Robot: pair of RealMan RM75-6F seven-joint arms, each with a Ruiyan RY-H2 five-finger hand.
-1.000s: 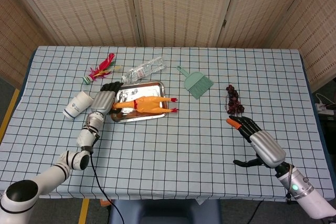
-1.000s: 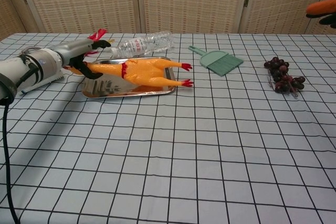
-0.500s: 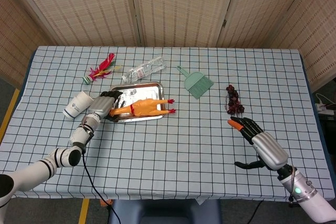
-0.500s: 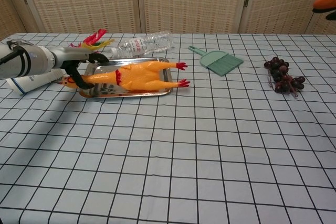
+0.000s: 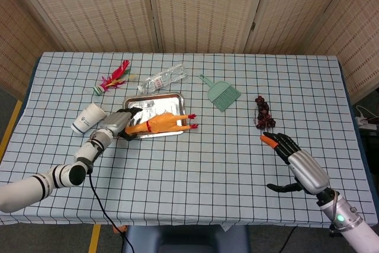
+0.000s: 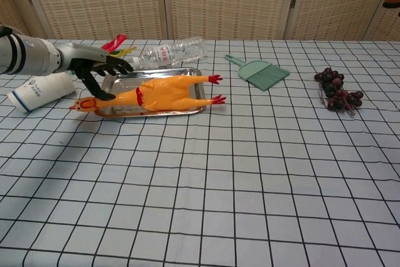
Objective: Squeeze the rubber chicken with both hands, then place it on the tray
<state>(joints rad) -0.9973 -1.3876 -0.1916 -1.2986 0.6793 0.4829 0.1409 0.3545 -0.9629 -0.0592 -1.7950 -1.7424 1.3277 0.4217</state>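
From my station I count one rubber chicken (image 6: 159, 94), one metal tray (image 6: 154, 79), one plastic bottle (image 6: 167, 52), one paper cup (image 6: 39, 92), one green dustpan (image 6: 260, 72), one bunch of grapes (image 6: 337, 92), one feathered toy (image 5: 113, 77), and two hands: left hand (image 6: 94, 68), right hand (image 5: 295, 159).

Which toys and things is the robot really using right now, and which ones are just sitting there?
Using:
- rubber chicken, lying on the tray
- tray
- left robot hand, over the chicken's neck
- right robot hand, far away from it

Just sitting there:
- paper cup
- plastic bottle
- green dustpan brush
- grapes
- feather toy
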